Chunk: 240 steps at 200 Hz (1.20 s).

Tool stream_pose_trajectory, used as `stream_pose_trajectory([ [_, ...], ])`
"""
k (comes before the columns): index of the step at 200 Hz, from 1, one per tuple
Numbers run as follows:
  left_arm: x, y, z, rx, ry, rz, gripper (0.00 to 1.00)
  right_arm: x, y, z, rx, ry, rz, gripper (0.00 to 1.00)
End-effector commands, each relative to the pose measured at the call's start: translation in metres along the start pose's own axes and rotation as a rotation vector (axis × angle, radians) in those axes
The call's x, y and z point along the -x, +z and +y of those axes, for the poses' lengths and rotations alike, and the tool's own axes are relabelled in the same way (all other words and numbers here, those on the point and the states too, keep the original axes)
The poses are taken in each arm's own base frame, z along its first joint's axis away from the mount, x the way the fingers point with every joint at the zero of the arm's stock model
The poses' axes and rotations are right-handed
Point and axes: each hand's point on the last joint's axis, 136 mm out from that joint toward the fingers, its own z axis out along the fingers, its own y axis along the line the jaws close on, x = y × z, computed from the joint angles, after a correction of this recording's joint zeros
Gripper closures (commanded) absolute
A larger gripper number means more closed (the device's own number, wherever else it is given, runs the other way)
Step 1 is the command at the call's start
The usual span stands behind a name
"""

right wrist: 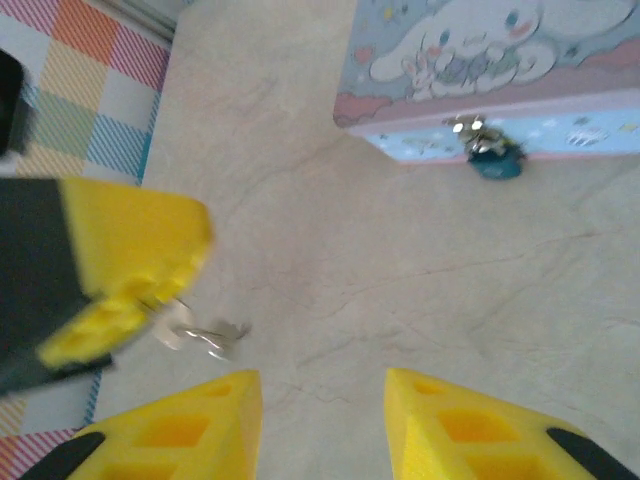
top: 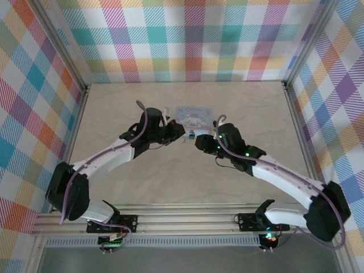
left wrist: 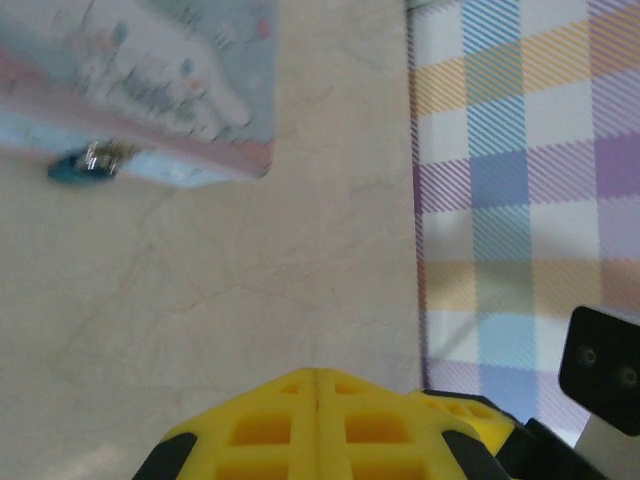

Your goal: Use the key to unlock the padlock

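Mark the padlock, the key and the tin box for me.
padlock (right wrist: 497, 166): right wrist view, its teal body.
key (right wrist: 216, 337): right wrist view, its silvery metal part.
tin box (right wrist: 450, 50): right wrist view, its printed lid.

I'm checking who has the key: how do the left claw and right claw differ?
The left claw is shut, fingers pressed together; the right claw stands open. The left claw pinches the key; the right claw holds nothing. Both have yellow fingers and face the padlock.

Tiny dk teal padlock (right wrist: 495, 160) at tin box (right wrist: 480, 60) front, sm silver key (right wrist: 205, 338) pinched in left end effector (right wrist: 165, 300)
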Motion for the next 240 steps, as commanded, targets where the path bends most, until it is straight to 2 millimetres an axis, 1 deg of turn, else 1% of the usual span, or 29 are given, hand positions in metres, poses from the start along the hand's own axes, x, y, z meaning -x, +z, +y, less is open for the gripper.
stream_pose_trajectory([
  [1, 0.004, -0.029, -0.006, 0.114, 0.277, 0.052, 1.00, 0.009, -0.021, 0.001, 0.001, -0.181, -0.072, 0.61],
  [15, 0.008, -0.033, -0.011, 0.144, 0.332, 0.081, 1.00, 0.009, -0.027, 0.008, 0.032, -0.273, -0.076, 0.60],
  [28, 0.010, -0.036, -0.014, 0.168, 0.343, 0.103, 1.00, 0.009, -0.030, 0.017, 0.064, -0.353, -0.075, 0.60],
  [44, 0.013, -0.037, -0.015, 0.201, 0.302, 0.115, 1.00, 0.009, -0.030, 0.029, 0.082, -0.444, -0.079, 0.60],
  [63, 0.014, -0.038, -0.015, 0.229, 0.226, 0.128, 1.00, 0.010, -0.027, 0.048, 0.104, -0.565, -0.099, 0.60],
  [85, 0.012, -0.039, -0.016, 0.244, 0.143, 0.143, 1.00, 0.009, -0.018, 0.072, 0.127, -0.693, -0.115, 0.56],
  [112, 0.009, -0.041, -0.014, 0.261, 0.086, 0.145, 1.00, 0.007, -0.002, 0.094, 0.141, -0.813, -0.130, 0.51],
  [122, 0.008, -0.042, -0.012, 0.271, 0.074, 0.145, 1.00, 0.006, 0.003, 0.102, 0.149, -0.850, -0.141, 0.50],
  [143, 0.007, -0.043, -0.010, 0.280, 0.060, 0.149, 1.00, 0.004, 0.013, 0.113, 0.152, -0.909, -0.148, 0.51],
  [171, 0.008, -0.044, -0.009, 0.289, 0.050, 0.140, 1.00, 0.001, 0.026, 0.117, 0.137, -0.955, -0.132, 0.53],
  [185, 0.008, -0.044, -0.009, 0.295, 0.052, 0.140, 1.00, 0.002, 0.032, 0.115, 0.116, -0.966, -0.129, 0.56],
  [193, 0.008, -0.044, -0.009, 0.296, 0.051, 0.142, 1.00, 0.003, 0.034, 0.114, 0.103, -0.971, -0.131, 0.60],
  [219, 0.008, -0.043, -0.009, 0.297, 0.051, 0.147, 1.00, 0.005, 0.041, 0.108, 0.048, -0.981, -0.139, 0.76],
  [223, 0.008, -0.043, -0.009, 0.298, 0.051, 0.148, 1.00, 0.005, 0.042, 0.108, 0.041, -1.015, -0.139, 0.79],
  [240, 0.009, -0.044, -0.009, 0.299, 0.050, 0.147, 1.00, 0.004, 0.046, 0.103, 0.017, -1.028, -0.137, 0.90],
])
